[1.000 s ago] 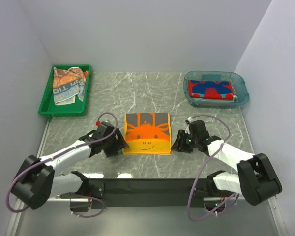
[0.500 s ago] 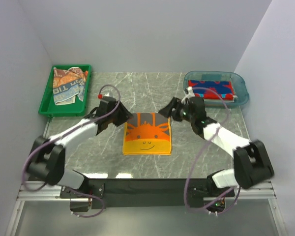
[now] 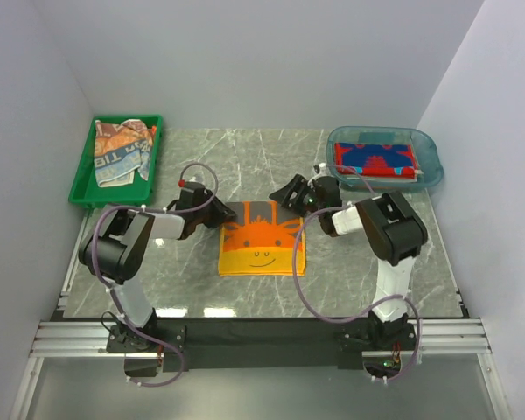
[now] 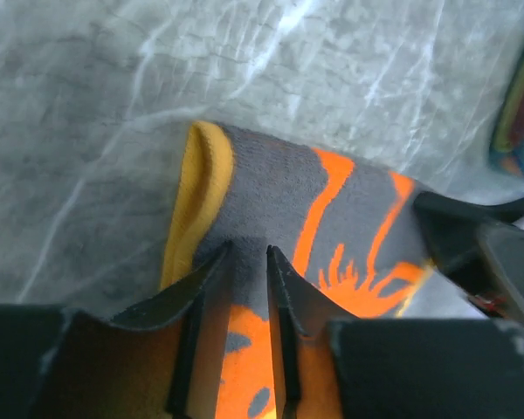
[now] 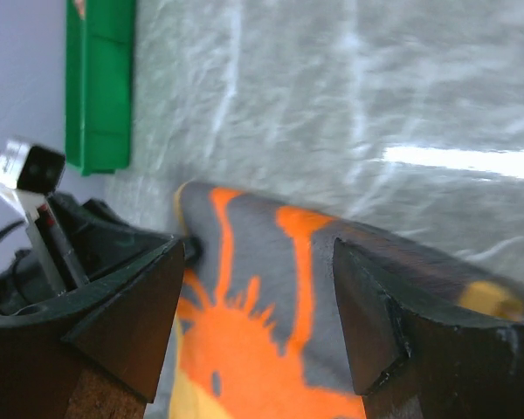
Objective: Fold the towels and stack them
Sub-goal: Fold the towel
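The orange-and-grey cartoon-face towel [image 3: 262, 241] lies folded at the centre of your grey marble worktop [image 3: 175, 271]. Your left hand [image 4: 249, 257], nearly closed, sits on its 11 o'clock corner; you cannot tell if it grips. Your right hand [image 5: 258, 253] gapes empty at 1 o'clock. One red towel [image 3: 374, 159] lies folded in the clear blue plastic tub [image 3: 429, 153] at 2 o'clock. The crumpled patterned towels [image 3: 118, 153] wait in the green plastic tray [image 3: 114, 198] at 10, path unobstructed.

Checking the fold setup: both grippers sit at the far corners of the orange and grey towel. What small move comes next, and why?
Probably close the right gripper on the far-right corner of the orange-grey towel. Its jaws stand wide open astride the cloth, while the left gripper is narrowed onto the far-left corner; both corners need holding before the far edge can be lifted.
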Available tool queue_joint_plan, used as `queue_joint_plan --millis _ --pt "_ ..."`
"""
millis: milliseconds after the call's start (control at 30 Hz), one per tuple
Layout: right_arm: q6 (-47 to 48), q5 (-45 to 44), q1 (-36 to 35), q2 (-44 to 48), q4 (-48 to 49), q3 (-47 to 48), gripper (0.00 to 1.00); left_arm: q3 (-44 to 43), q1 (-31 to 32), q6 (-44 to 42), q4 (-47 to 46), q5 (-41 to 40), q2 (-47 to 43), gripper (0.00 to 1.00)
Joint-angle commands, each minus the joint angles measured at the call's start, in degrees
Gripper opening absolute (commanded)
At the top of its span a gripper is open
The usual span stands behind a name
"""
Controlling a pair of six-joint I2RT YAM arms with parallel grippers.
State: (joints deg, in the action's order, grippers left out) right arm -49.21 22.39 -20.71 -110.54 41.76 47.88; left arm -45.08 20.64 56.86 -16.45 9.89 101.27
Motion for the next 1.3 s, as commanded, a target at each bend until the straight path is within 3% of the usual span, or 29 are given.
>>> queue_joint_plan --millis 0,367,833,1000,1267 --pt "-4.1 -1.6 1.8 -3.9 11.8 -0.8 0.76 4.3 -0.9 1.1 -8.7 2.0 2.3 0.3" --pt "-7.4 -3.1 5.8 -5.0 16.0 -4.6 0.75 9.9 -3.3 0.2 -11.1 0.9 0.7 0.32" --pt "-1.2 5.9 5.1 10.7 6.4 -4.7 0.74 9.5 -2.5 -0.3 -3.6 0.6 -12.8 0.41" --pt "-0.3 7.7 2.2 15.2 6.3 -11.9 0.68 11.7 -1.8 -0.9 -1.7 -0.2 -18.0 0.38" --pt "-2.2 7.8 1.2 13.8 14.8 -24.8 0.64 18.3 1.1 1.5 -6.2 -0.6 -13.3 0.31"
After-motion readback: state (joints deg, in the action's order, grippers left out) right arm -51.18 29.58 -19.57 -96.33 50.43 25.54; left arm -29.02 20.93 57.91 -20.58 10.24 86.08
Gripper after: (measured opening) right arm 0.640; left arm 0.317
